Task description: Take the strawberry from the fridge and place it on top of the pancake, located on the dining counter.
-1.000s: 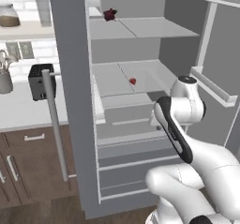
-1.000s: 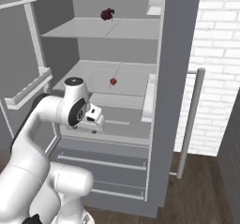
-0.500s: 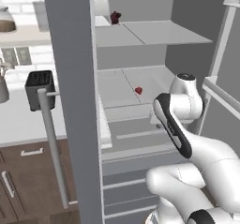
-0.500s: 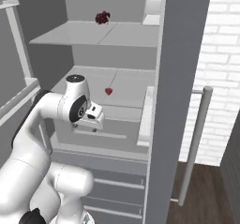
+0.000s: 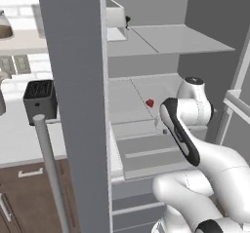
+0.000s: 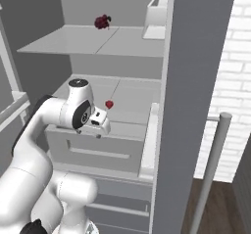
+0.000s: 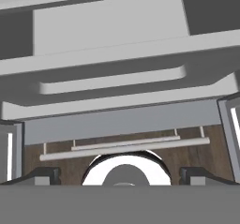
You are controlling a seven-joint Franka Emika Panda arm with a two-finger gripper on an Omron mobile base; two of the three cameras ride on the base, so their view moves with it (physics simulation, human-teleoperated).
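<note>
Resting alone on the pale middle shelf of the open fridge, the strawberry is seen as a tiny, bright red, rounded fruit, toward the shelf's middle and well clear of its front edge. Against the pictures of a second ago, it and the whole fridge interior are shown larger and nearer in both base views, and the toaster and wall counter on the left have slid toward the frame's edge; this is read as the base having driven closer to the fridge, not as any movement of the fruit. The approach is therefore judged to be under way, with the reach itself not yet begun.

The gripper is held just in front of the shelf, lower than the fruit and slightly to its left in the right base view, apart from it. Its jaws are spread wide with nothing between them. In the hand view, the fridge's lower drawers and the floor are looked down upon, so the hand is judged to need lifting and turning toward the shelf before a grasp can be attempted.

On the upper shelf, a darker maroon lumpy item is seen, well apart from the strawberry.
</note>
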